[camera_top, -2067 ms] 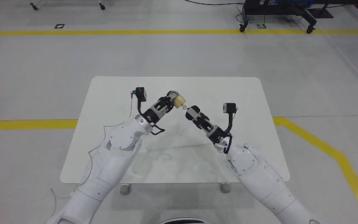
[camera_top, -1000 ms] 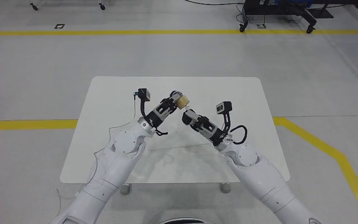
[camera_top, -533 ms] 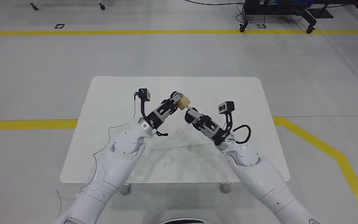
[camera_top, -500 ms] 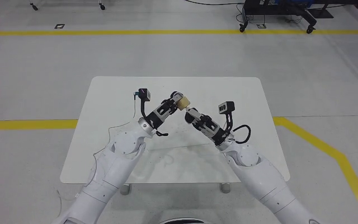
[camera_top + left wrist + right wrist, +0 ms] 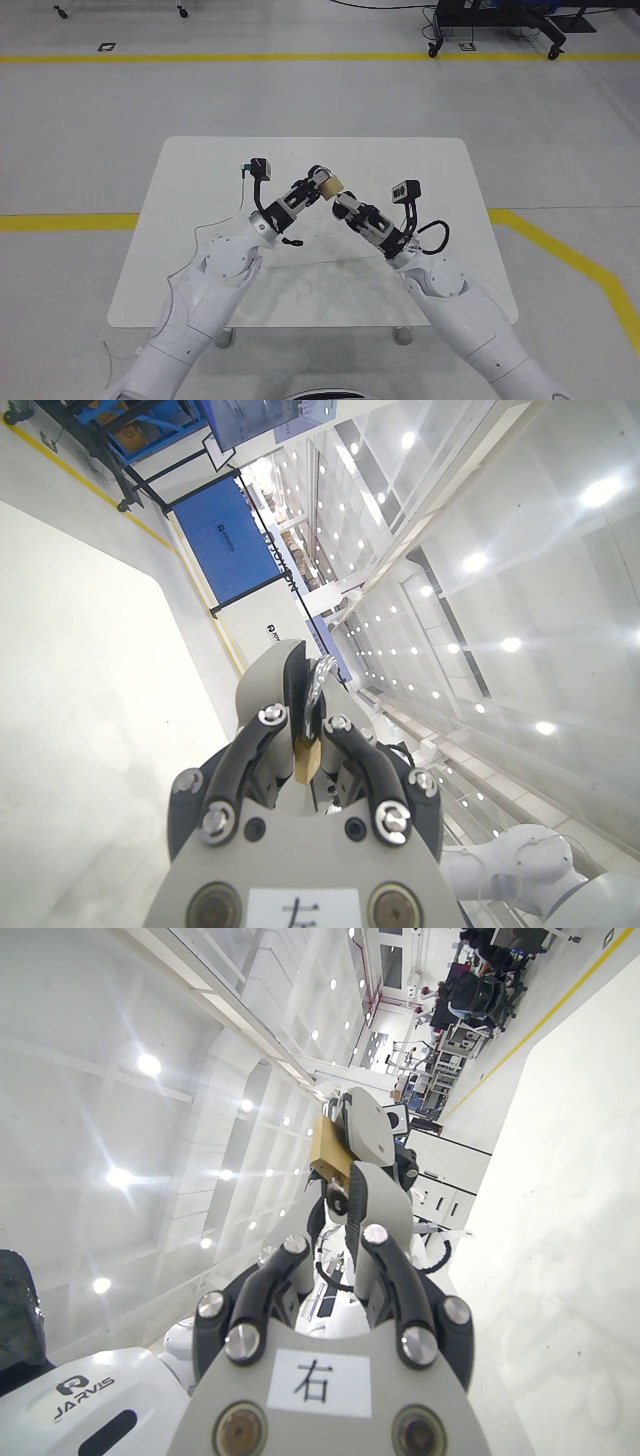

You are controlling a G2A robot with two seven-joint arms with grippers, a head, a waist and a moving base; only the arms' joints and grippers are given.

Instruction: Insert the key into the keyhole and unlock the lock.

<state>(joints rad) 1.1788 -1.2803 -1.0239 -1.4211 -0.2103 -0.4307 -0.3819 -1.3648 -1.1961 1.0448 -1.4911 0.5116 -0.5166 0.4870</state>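
White surface (image 5: pixel 430 165) spreads across the middle of the top view, with grey floor and yellow lines around it. Both arms meet above its centre, lifted off it.

Nearest in the right wrist view, the right claw (image 5: pixel 345 1200) is closing on the key (image 5: pixel 338 1194). The key's dark head, with a hole in it, lies against the ribbed pad (image 5: pixel 356 1198) at the centre of the frame. Just beyond, the key's front end is in the underside of the brass lock (image 5: pixel 327 1148); how deep the blade sits I cannot tell.

Farther on, the left claw (image 5: pixel 314 672) is clamped on that lock. In the left wrist view the brass body sits low between the two halves of the claw, and the silver shackle (image 5: pixel 312 700) stands up toward the tips, looking closed.

My reading is that the key is in the lock and the turning step is in hand, with unlocking not yet done. The next move calls for closing the right claw on the key's head. The right wrist then has to twist while the left claw holds the body firm against the turn.
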